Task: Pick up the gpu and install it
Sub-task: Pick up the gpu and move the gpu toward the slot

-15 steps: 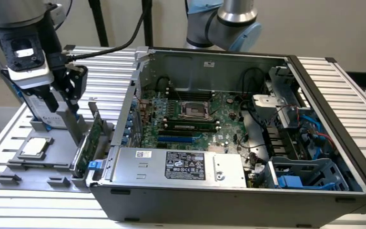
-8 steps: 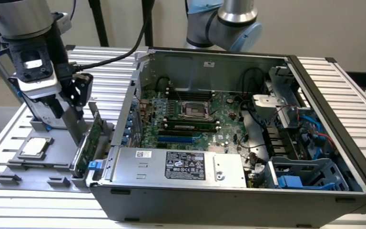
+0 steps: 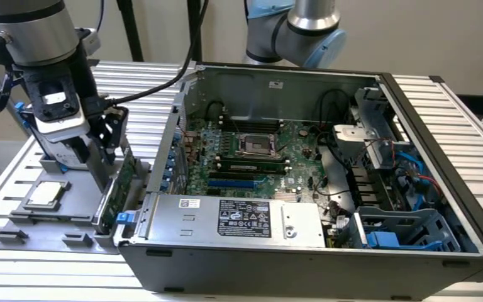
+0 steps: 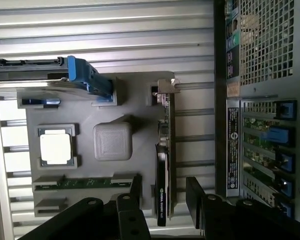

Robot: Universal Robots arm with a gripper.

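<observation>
We find the gripper (image 4: 165,194) with fingers (image 4: 194,196) released, spread 1 each side of the gpu (image 4: 163,155), which stands on edge in the gray fixture tray (image 4: 87,170) beside the computer case (image 4: 267,45). We judge it light, stiff and fragile: take it across its flat faces, near the top edge.

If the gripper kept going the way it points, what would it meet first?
Probably the gpu, standing on edge in the gray holder, in line between the gripper's open fingers; depth unclear.
</observation>
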